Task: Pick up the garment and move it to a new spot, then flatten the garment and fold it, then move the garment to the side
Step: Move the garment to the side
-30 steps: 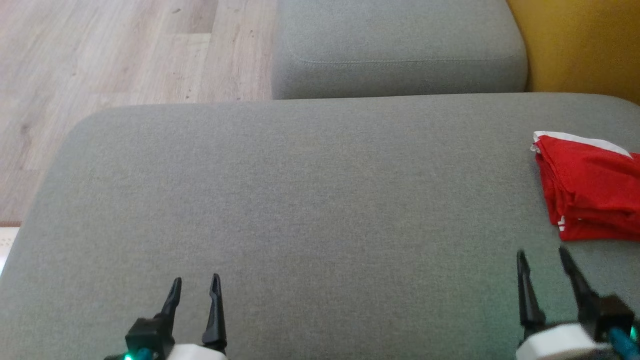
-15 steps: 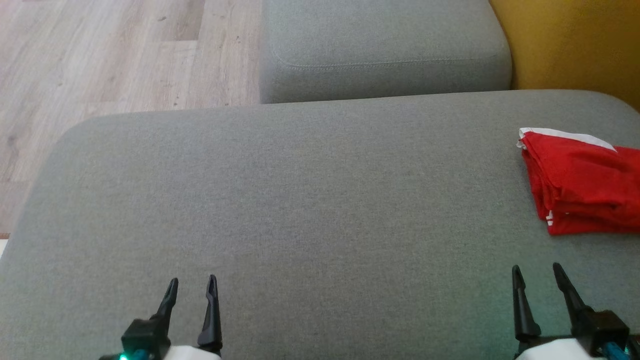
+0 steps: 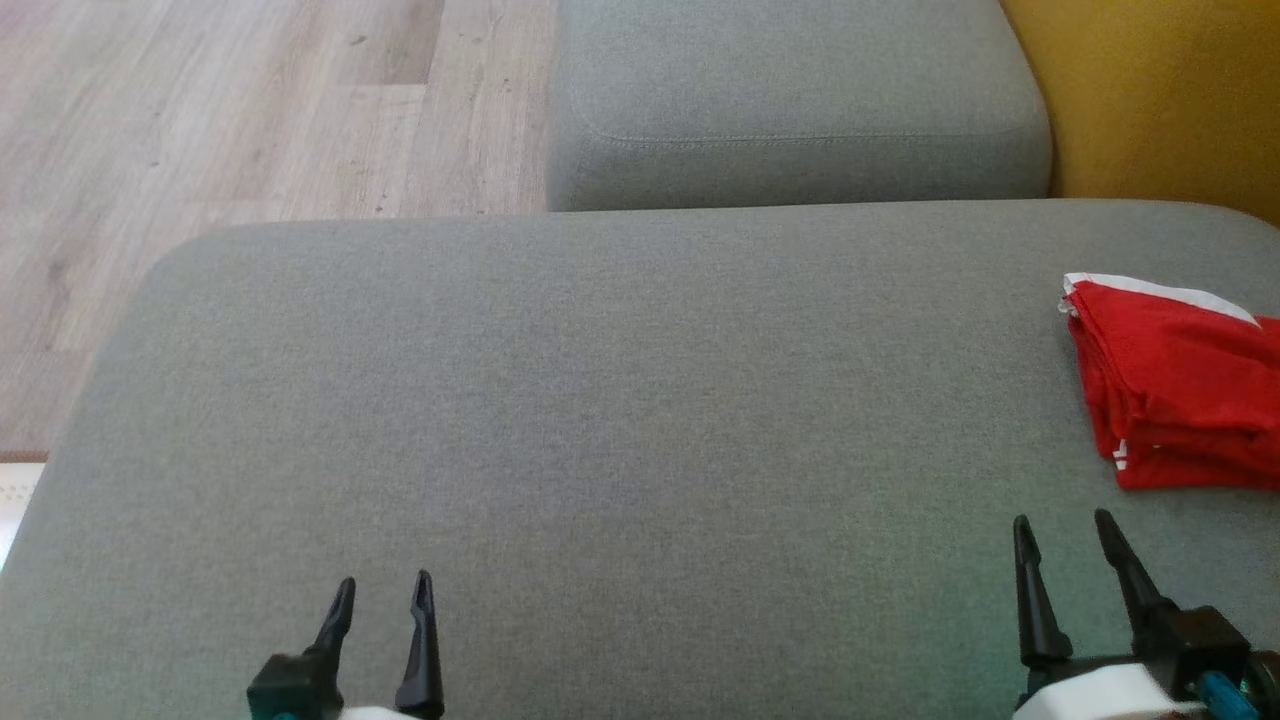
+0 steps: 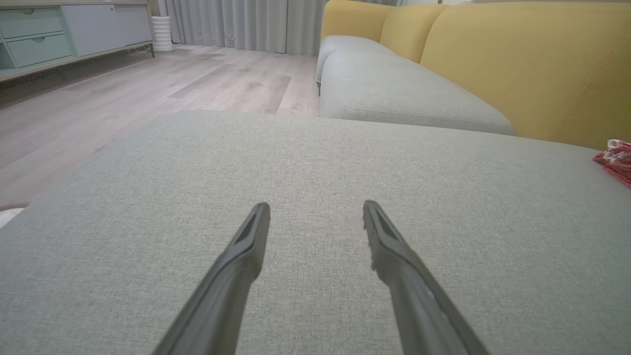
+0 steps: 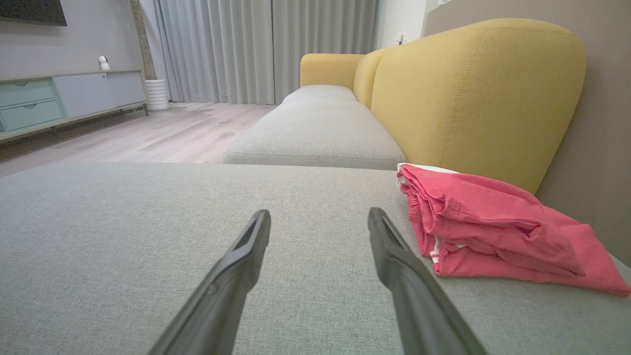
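Two pincers, the left pincer point(image 3: 385, 578) and the right pincer point(image 3: 1062, 517), stood wide open and empty over the grey sofa seat point(image 3: 600, 400). One folded red garment point(image 3: 1180, 390) lay at the seat's right side, just beyond the right pincer.

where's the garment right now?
In the head view the garment lies folded at the right edge of the grey cushion, just ahead of the right claw and near the yellow backrest.
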